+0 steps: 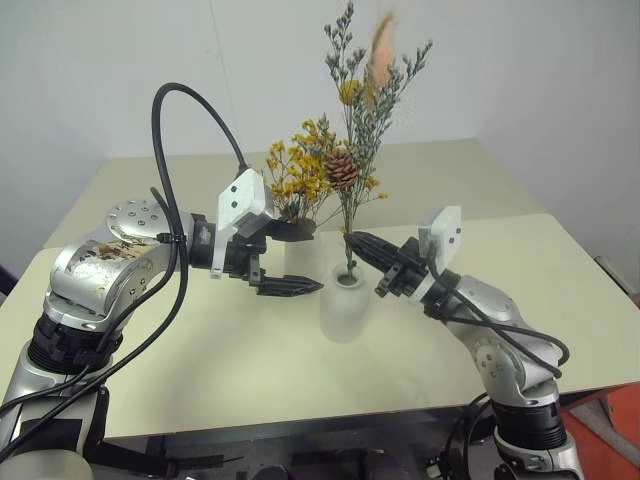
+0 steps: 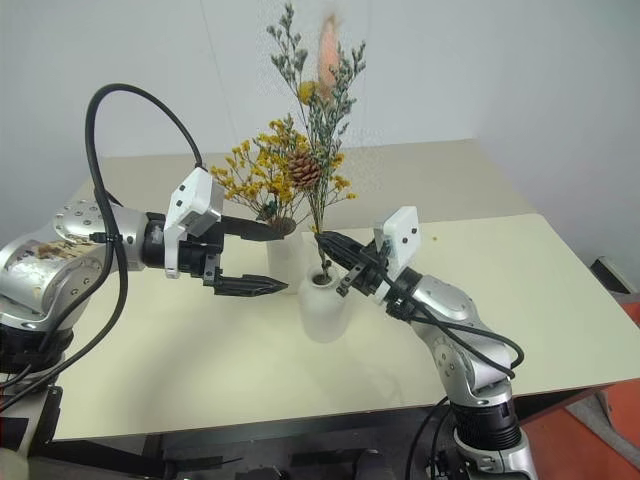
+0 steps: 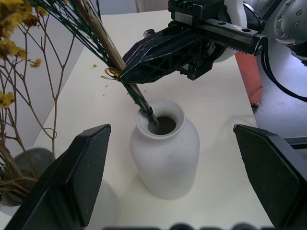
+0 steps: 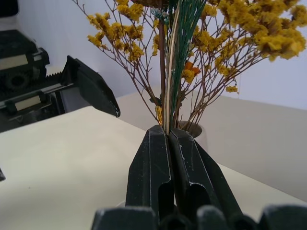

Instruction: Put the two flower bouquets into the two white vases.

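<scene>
On the cream table (image 1: 200,370), seen from the head, the right gripper (image 1: 352,240) pinches the stems of the grey-green bouquet (image 1: 362,110), whose ends sit in the mouth of the short round vase (image 1: 345,305). The left gripper (image 1: 290,258) hangs spread wide beside it, holding nothing. Behind stands the taller vase (image 1: 300,258) with the yellow bouquet (image 1: 298,178). The left wrist view shows the stems entering the narrow neck. The right wrist view shows fingers (image 4: 153,172) clamped tight on the stems.

The desk (image 1: 250,370) is viewed from above by both head cameras; the short vase (image 3: 165,153) is seen close by the left wrist camera.
</scene>
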Controlling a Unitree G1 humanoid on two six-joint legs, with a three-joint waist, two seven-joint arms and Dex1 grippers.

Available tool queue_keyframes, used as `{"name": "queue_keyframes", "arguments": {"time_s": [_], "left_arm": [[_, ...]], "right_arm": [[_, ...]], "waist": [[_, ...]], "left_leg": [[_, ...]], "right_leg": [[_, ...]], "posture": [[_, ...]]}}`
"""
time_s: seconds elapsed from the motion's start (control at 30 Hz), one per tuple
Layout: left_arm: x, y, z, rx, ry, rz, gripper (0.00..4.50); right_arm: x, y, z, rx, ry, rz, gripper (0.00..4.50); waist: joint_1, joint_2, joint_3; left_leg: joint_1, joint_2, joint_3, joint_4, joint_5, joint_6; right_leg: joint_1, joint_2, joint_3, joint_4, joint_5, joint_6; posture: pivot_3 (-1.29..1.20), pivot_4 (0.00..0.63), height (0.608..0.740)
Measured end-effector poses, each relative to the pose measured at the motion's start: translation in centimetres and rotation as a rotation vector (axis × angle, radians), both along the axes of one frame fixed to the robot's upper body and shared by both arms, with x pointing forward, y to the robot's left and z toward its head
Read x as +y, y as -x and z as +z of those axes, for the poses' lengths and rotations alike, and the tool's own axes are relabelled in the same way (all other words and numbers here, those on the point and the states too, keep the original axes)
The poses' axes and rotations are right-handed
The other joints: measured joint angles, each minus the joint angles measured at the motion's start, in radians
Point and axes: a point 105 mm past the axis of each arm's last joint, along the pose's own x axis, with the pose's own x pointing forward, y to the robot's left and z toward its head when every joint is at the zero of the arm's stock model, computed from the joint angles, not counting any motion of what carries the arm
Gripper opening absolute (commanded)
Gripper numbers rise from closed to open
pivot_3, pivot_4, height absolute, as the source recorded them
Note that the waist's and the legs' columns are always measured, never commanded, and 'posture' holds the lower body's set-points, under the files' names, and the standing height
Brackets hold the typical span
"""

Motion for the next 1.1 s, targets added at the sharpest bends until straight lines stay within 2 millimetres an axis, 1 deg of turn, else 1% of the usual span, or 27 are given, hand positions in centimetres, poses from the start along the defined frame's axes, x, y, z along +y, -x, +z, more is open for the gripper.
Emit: {"name": "queue_keyframes", "arguments": {"time_s": [0.13,0.17,0.2,0.23,0.47,0.53,0.57,0.6,0.7,0.77,0.9,1.03,1.1], "left_arm": [[0.0,0.1,0.0,0.003,-0.002,-0.005,4.5],[0.0,0.1,0.0,0.003,-0.002,-0.007,4.5],[0.0,0.1,0.0,0.004,-0.003,-0.008,4.5],[0.0,0.1,0.0,0.005,-0.003,-0.008,4.5],[0.0,0.0,0.0,0.008,-0.005,-0.012,4.5],[0.0,0.0,0.0,0.007,-0.005,-0.016,4.5],[-0.1,0.0,0.0,0.008,-0.005,-0.016,4.5],[-0.1,0.0,0.0,0.009,-0.005,-0.017,4.5],[-0.1,0.1,0.0,0.009,-0.004,-0.019,4.5],[-0.1,0.1,0.0,0.01,-0.004,-0.02,4.5],[-0.1,0.1,0.0,0.01,-0.004,-0.022,4.5],[-0.1,0.2,0.0,0.015,-0.003,-0.029,4.5],[-0.1,0.3,-0.1,0.024,-0.001,-0.03,4.5]], "right_arm": [[0.0,0.3,-1.1,-0.007,0.041,-0.001,0.04],[0.0,0.4,-1.4,-0.004,0.053,0.002,0.56],[0.1,0.5,-1.6,-0.006,0.064,0.004,0.88],[0.0,0.5,-1.7,-0.01,0.066,0.004,1.05],[-0.1,0.8,-1.7,-0.03,0.07,0.001,3.35],[-0.1,1.0,-1.4,-0.049,0.075,0.005,4.11],[-0.1,1.1,-1.3,-0.056,0.082,0.004,4.36],[-0.1,1.2,-1.2,-0.064,0.089,0.005,4.44],[-0.7,1.7,-1.3,-0.079,0.136,0.016,4.44],[-1.7,2.1,-1.2,-0.083,0.161,0.018,4.44],[-3.4,2.9,-0.5,-0.094,0.199,0.024,4.44],[-4.9,3.3,-0.4,-0.061,0.248,0.034,4.44],[-5.7,3.5,0.0,-0.049,0.267,0.045,4.44]], "waist": [[0.001,0.0,0.0],[0.001,0.0,0.0],[0.001,0.0,0.0],[0.001,0.0,0.0],[0.001,0.0,0.0],[0.001,0.0,0.0],[0.002,0.0,0.0],[0.002,0.0,0.0],[0.004,0.0,0.0],[0.009,0.0,0.0],[0.014,0.0,0.0],[0.018,-0.001,0.0],[0.019,-0.001,0.0]], "left_leg": [[0.0,0.0,0.0,0.0,0.0,0.0],[0.0,0.0,0.0,0.0,0.0,0.0],[0.0,0.0,0.0,0.0,0.0,0.0],[0.0,0.0,0.0,0.0,0.0,0.0],[0.0,0.0,0.0,0.0,0.0,0.0],[0.0,0.0,0.0,0.0,0.0,0.0],[0.0,0.0,0.0,0.0,0.0,0.0],[0.0,0.0,0.0,0.0,0.0,0.0],[0.0,0.0,0.0,0.0,0.0,0.0],[-0.001,0.0,0.0,0.0,0.0,0.0],[0.0,0.0,0.0,0.0,0.0,0.0],[0.0,0.0,0.0,0.0,0.0,0.0],[0.0,0.0,0.0,0.0,0.0,0.0]], "right_leg": [[0.0,0.0,0.0,0.0,0.0,0.0],[0.0,0.0,0.0,0.0,0.0,0.0],[0.0,0.0,0.0,0.0,0.0,0.0],[0.0,0.0,0.0,0.0,0.0,0.0],[0.0,0.0,0.0,0.0,0.0,0.0],[0.0,0.0,0.0,0.0,0.0,0.0],[0.0,0.0,0.0,0.0,0.0,0.0],[0.0,0.0,0.0,0.0,0.0,0.0],[0.0,0.0,0.0,-0.001,0.0,0.0],[0.0,0.0,0.0,-0.001,0.0,0.0],[0.001,0.0,0.0,-0.001,0.0,0.0],[0.001,0.0,0.0,-0.001,-0.001,0.002],[0.002,0.0,-0.001,-0.002,-0.001,0.002]], "posture": [[0.0,0.15,0.74],[0.0,0.15,0.74],[0.0,0.15,0.74],[0.0,0.15,0.74],[0.0,0.15,0.74],[0.0,0.15,0.74],[0.0,0.15,0.74],[0.0,0.15,0.74],[0.0,0.15,0.74],[0.0,0.15,0.74],[0.0,0.15,0.74],[0.0,0.15,0.74],[0.0,0.15,0.74]]}}
